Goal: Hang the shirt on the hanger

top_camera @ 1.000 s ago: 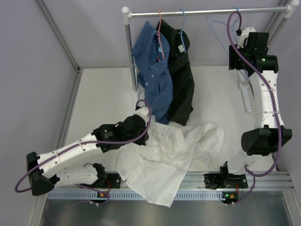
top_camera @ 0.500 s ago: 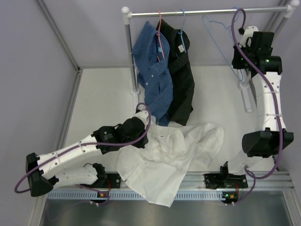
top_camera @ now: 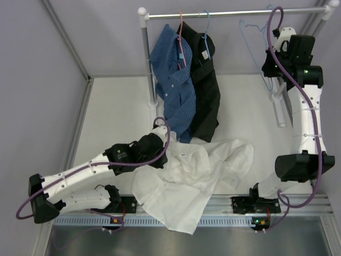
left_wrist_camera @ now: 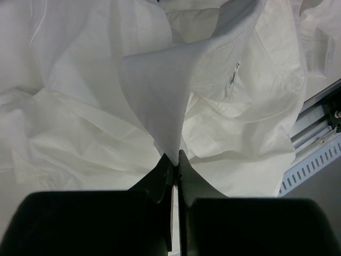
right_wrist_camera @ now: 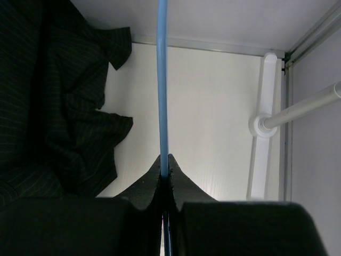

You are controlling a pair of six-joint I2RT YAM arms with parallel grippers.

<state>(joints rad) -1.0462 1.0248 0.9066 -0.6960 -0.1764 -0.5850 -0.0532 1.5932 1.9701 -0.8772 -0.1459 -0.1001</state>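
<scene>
- The left gripper (left_wrist_camera: 173,156) is pinched tight on a raised fold of the white shirt (left_wrist_camera: 160,96). The cloth rises from between its jaws in a peak.
- From overhead this gripper is hidden under its own wrist, at the shirt's upper left.
- The shirt (top_camera: 192,178) lies crumpled on the table (top_camera: 117,106), spreading right of and nearer than the left gripper. One corner hangs over the table's near edge. Sleeves and front cannot be told apart in the folds.
- A small label shows on the shirt just up and to the right of the left gripper. Its print is too small to read.
- The right gripper (right_wrist_camera: 164,160) is clamped on the light-blue wire hanger (right_wrist_camera: 162,80). The wire runs straight up from the closed jaws and is cut off at the top of the wrist view.
- Overhead, the hanger (top_camera: 250,32) is a faint outline left of the right gripper, partly behind the arm's purple cable. Whether its hook is on the clothes rail (top_camera: 234,13) cannot be made out.
- The rail carries a blue checked shirt (top_camera: 173,80) and a black shirt (top_camera: 205,90), both well to the left of the right gripper.
</scene>
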